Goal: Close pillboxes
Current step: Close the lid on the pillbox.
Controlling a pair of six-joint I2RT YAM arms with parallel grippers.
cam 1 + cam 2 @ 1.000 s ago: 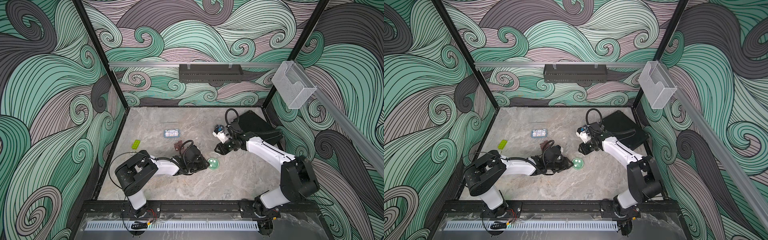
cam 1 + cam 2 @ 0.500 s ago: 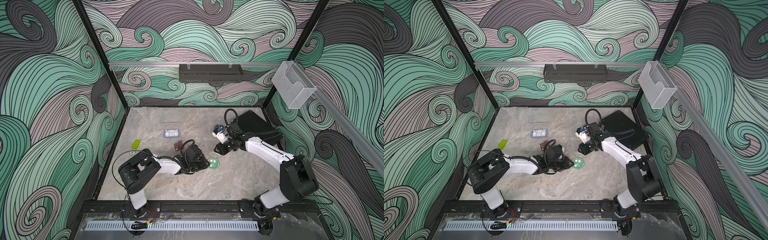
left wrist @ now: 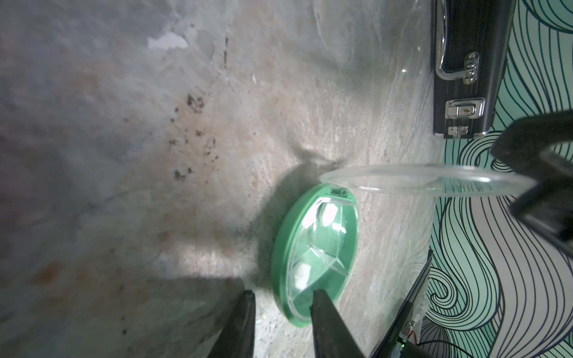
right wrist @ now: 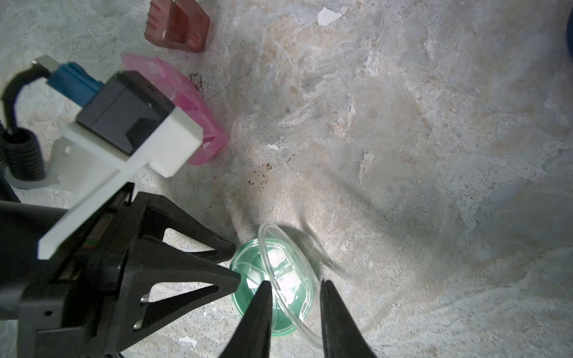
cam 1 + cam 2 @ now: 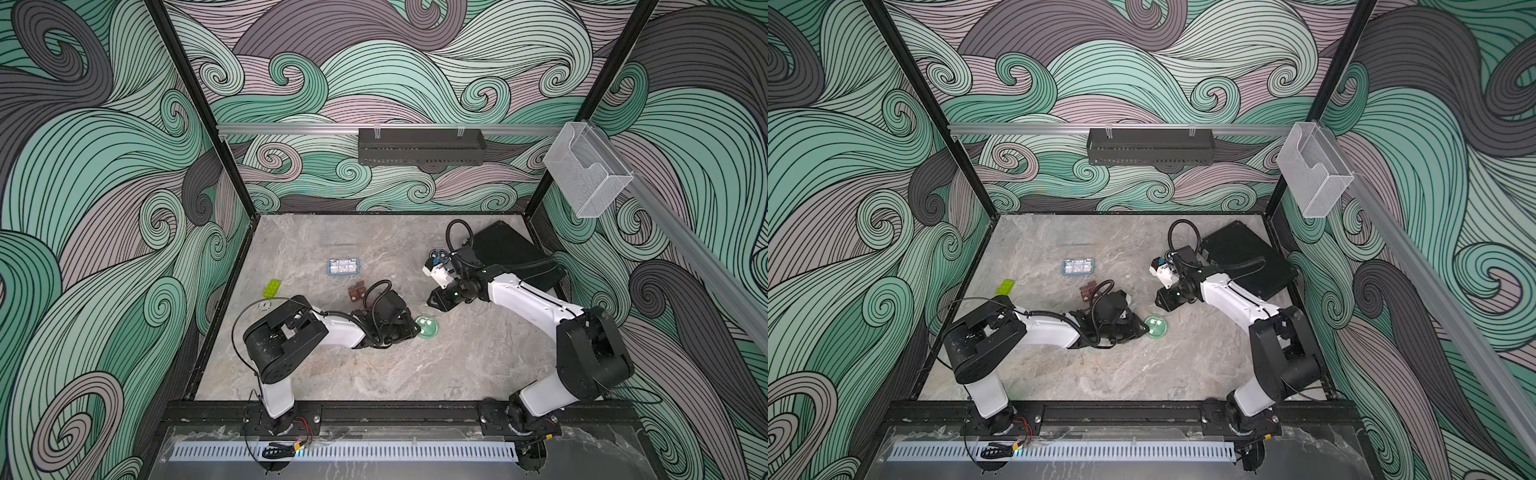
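pillbox (image 3: 316, 254), round green, open; clear lid (image 3: 418, 183) upright.

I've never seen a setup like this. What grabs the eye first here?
Probably the round green plastic pillbox in the middle, its clear lid standing open, with the left claw and right claw both pointing at it. A large black flat case lies in the far right corner, and swirling green wave-patterned walls surround everything.

Round pillbox (image 5: 427, 326) beside left end effector (image 4: 236, 262), before right end effector (image 4: 295, 282), flat case (image 5: 511, 249) back right
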